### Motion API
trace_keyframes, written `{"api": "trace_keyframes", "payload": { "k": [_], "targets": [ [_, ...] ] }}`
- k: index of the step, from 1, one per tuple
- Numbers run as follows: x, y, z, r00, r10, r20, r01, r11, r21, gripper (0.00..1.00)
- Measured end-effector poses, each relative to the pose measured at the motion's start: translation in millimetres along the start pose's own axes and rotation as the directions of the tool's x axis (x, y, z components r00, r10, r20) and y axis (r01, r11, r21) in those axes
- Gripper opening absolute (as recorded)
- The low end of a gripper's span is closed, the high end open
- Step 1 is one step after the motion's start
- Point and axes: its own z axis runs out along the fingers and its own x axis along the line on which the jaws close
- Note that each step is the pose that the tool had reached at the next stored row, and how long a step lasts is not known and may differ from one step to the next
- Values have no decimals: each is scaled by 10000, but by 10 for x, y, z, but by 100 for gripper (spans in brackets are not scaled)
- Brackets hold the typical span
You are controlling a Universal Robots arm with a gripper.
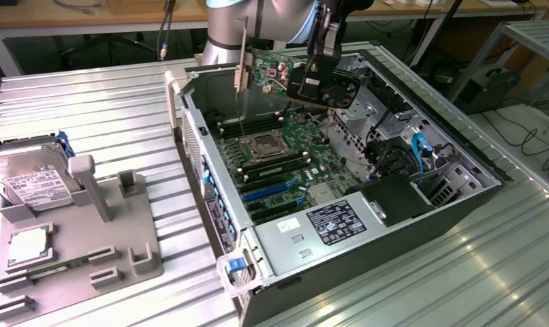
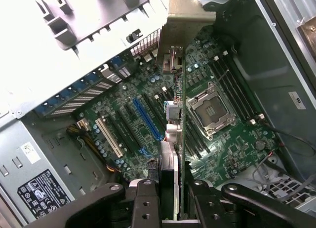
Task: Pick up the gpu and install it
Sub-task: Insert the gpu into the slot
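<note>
GPU (image 1: pixel 288 76) is up in the air, pinched by the gripper (image 1: pixel 322 71), jaws pressed onto the card from both sides near its black fan end. From the wrist view you're looking straight down the card's edge, with the two fingers (image 2: pixel 143 198) either side of it

It's hanging upright over the open case (image 1: pixel 211 170), above the back part of the motherboard (image 1: pixel 297 170), silver bracket (image 1: pixel 242 54) pointing toward the rear wall. Its bottom edge looks well clear of the board, touching nothing that I can see

Below it, the long blue slot (image 2: pixel 147 120) sits just beside the line of the card and the cpu socket (image 2: pixel 210 109) is on the other side. Can't say if it's truly lined up with any slot

Further out, the psu (image 1: pixel 334 221) is in the near corner of the case. Off to the exterior view's left, a grey holder (image 1: pixel 84 231) on the table (image 1: pixel 102 102) has a hard drive (image 1: pixel 38 180) standing in it

So I'd call the pickup done and the card brought over the case. Install part not done yet, nothing is seated in a slot
</note>
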Motion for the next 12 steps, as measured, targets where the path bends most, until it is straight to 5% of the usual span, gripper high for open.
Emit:
{"api": "trace_keyframes", "payload": {
  "k": [12],
  "targets": [
    [0,0,0,9971,-759,-16,759,9971,-18,27]
  ]
}}
